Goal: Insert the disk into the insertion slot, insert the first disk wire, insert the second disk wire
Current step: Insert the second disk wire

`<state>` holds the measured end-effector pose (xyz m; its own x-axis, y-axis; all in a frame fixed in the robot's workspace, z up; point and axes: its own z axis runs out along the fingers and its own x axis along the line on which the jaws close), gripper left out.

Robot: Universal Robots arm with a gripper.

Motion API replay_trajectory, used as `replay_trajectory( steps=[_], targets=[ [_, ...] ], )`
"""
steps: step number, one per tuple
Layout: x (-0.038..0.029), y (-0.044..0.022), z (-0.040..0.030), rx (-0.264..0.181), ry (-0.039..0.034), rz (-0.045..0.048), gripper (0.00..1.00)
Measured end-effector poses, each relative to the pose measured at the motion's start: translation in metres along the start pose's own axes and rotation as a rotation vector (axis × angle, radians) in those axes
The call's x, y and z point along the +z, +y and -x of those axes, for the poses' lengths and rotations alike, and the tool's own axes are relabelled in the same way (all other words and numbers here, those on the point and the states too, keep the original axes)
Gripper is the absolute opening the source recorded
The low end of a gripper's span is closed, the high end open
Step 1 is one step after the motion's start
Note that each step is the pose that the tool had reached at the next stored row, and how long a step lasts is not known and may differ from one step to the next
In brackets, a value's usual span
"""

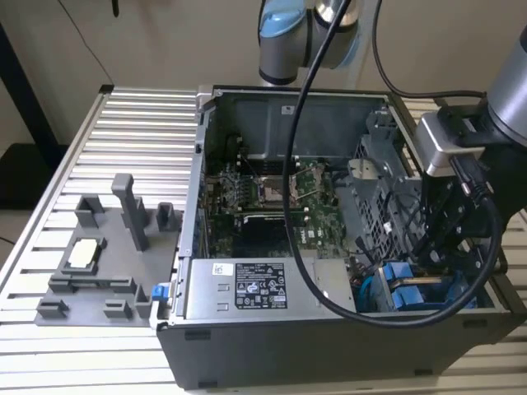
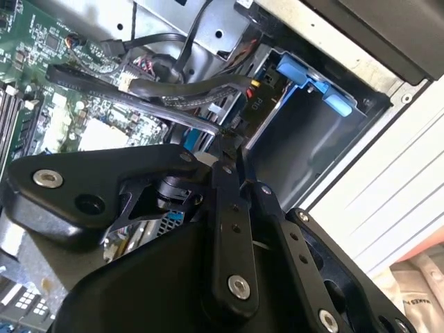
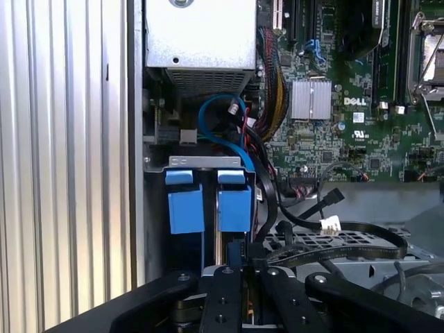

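Note:
In the first wrist view two blue carrier fronts stand side by side in the grey drive cage (image 3: 208,162). The disk (image 3: 234,207) is the one in line with my gripper (image 3: 236,269), seated in the insertion slot with a thin silver edge showing beside it. In the second wrist view my gripper (image 2: 227,142) has its fingertips drawn together at the end of a flat dark disk wire (image 2: 166,111), close to a black plug (image 2: 253,104) by the blue carrier (image 2: 312,83). In the exterior view the gripper (image 1: 432,251) reaches down into the cage above the blue carriers (image 1: 403,284).
The silver labelled power-supply box (image 1: 247,288) lies along the case front beside the cage. The motherboard (image 1: 263,189) with loose black cables fills the case floor. A grey fixture plate (image 1: 99,263) sits on the slatted table at the exterior view's left. The arm's own cable (image 1: 309,214) hangs across the case.

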<state>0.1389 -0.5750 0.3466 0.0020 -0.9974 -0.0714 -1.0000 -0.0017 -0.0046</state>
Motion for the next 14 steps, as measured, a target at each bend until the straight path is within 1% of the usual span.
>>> replay_trajectory(
  steps=[8, 14],
  targets=[
    [0.0024, -0.0034, -0.0002, 0.009, -0.0007, -0.0002, 0.16],
    [0.0051, -0.0037, -0.0002, 0.022, -0.0005, -0.0012, 0.16]
  ],
)
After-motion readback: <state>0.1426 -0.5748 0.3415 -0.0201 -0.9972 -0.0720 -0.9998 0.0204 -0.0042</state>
